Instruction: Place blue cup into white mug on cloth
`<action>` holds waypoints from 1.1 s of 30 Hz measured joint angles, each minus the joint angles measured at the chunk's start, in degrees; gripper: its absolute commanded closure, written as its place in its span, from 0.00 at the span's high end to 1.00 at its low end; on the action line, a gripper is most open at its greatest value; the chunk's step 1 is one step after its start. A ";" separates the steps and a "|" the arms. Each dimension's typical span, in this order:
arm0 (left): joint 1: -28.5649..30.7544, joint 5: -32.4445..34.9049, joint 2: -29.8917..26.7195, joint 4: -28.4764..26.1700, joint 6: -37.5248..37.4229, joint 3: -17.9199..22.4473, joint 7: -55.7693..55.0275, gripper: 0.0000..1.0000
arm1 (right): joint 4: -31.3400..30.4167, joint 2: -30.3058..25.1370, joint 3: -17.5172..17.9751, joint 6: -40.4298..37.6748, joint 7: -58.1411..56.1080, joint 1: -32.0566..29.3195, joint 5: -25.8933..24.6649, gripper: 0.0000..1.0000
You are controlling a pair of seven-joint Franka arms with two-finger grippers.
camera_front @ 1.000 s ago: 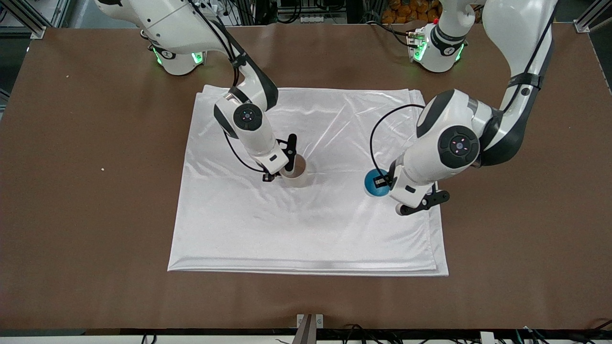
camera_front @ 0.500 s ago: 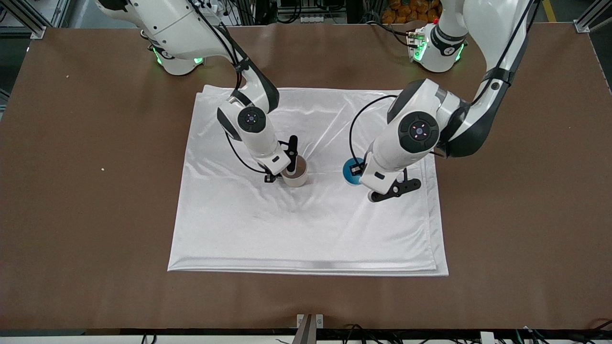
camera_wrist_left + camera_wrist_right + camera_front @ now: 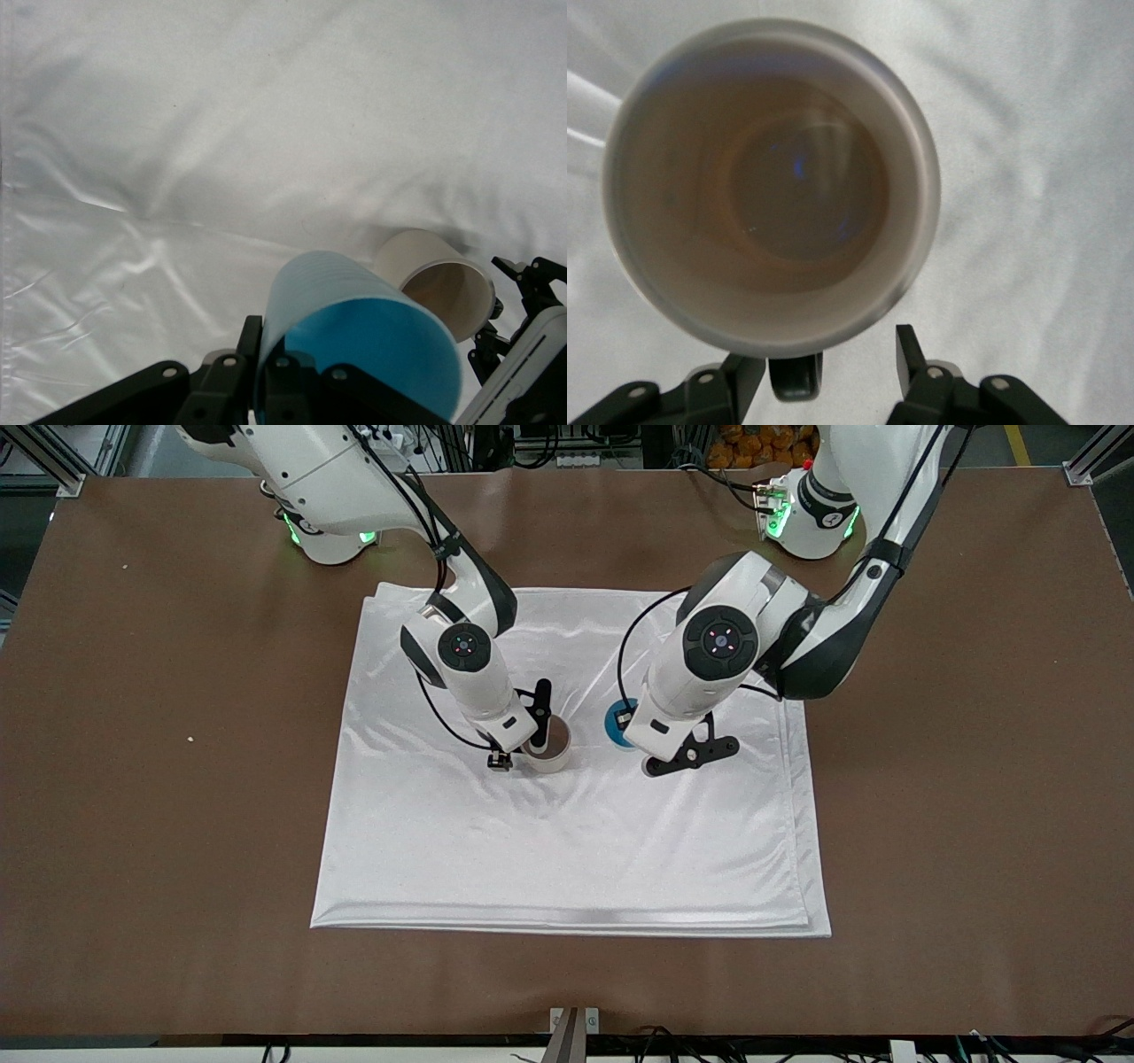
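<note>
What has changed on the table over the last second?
The left gripper, shut on the blue cup, has carried it over the cloth from the left arm's end toward the white mug, and it is now close beside the mug. The right gripper has stayed at the mug's handle, and mug and cloth have not moved.

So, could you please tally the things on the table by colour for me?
White: 2, the mug and the cloth under it.
Blue: 1, the cup in the left end effector.
Total: 3.
</note>
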 measured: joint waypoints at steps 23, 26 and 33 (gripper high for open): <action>-7.39 0.47 2.35 -0.04 7.08 0.25 -5.35 0.00 | 1.12 -13.96 -0.57 -15.70 -0.07 -6.57 -0.05 1.00; -8.31 0.75 2.94 -0.06 9.07 0.28 -6.21 0.00 | 1.24 -16.64 -0.57 -19.24 -0.08 -7.63 -0.05 1.00; -9.90 2.66 4.93 -0.21 14.09 0.39 -8.21 0.00 | 1.40 -22.10 -0.60 -25.60 -0.04 -9.75 -0.05 1.00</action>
